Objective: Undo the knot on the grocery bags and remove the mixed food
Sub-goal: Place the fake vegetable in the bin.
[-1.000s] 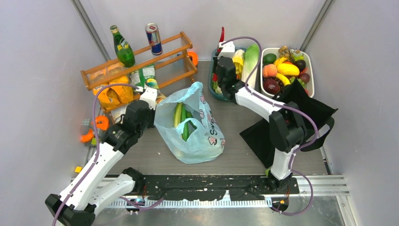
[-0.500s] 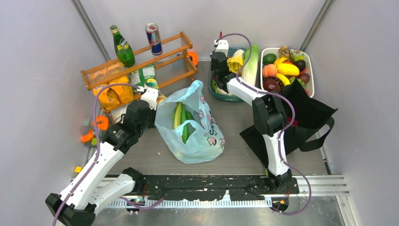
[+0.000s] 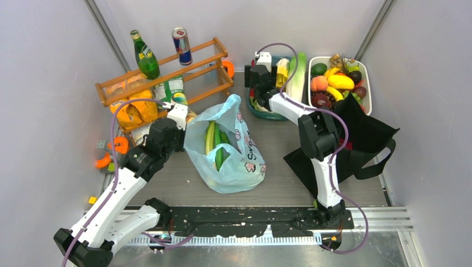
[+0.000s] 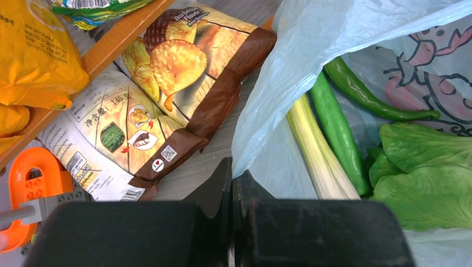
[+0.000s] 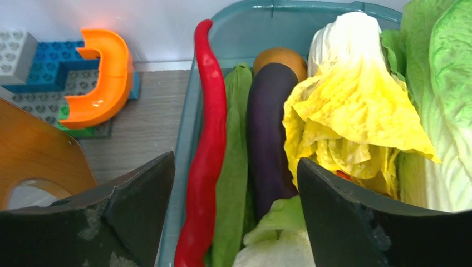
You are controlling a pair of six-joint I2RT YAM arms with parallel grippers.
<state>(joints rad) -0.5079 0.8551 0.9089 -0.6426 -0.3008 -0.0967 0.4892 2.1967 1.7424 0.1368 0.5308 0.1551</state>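
Right wrist: right claw (image 5: 234, 186) gapes over chilli (image 5: 207, 150) and aubergine (image 5: 270, 128) in teal tub (image 5: 187, 139); left claw (image 4: 231, 179) clenched beside blue bag (image 4: 300, 61).

Bright even light, soft shadows, sharp

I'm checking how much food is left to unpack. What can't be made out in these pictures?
- Inside of the black tote: top view, its own folded fabric and the right arm cover it.
- Whether the shut left claw pinches the light-blue bag: left wrist view, the claw's body blocks the contact.
- Near end of the teal bin: right wrist view, open right claw and bottom edge cut it off.
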